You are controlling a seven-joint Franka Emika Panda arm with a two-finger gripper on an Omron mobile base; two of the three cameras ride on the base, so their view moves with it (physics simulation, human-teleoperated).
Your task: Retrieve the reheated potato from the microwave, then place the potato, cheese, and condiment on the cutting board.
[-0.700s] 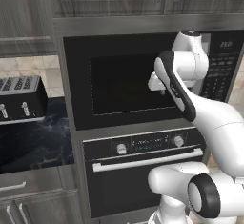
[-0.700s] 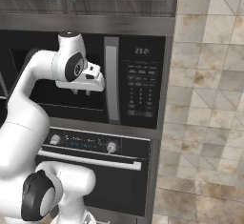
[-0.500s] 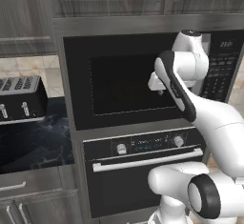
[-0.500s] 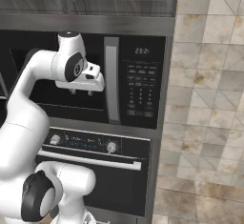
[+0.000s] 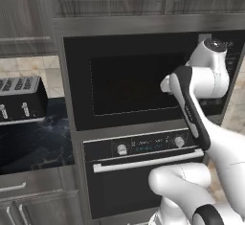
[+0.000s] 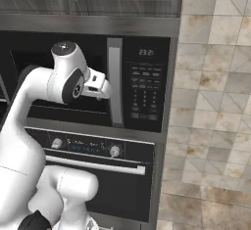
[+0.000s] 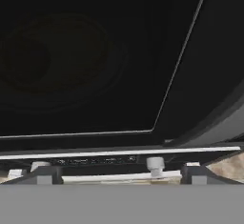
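The microwave [image 5: 129, 83] sits built in above the oven [image 5: 143, 171], its dark glass door closed. The claw [image 6: 100, 86] is raised just in front of the door's right side, near the vertical handle [image 6: 115, 82], released with jaws wide and grasping nothing. A toaster [image 5: 21, 99] stands on the bench [image 5: 33, 142] at left.

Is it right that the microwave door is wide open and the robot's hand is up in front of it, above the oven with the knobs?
Not quite. The microwave door is shut: the left base view shows its dark glass flat across the front. The rest holds: the gripper is up in front of it, above the oven with the knobs.
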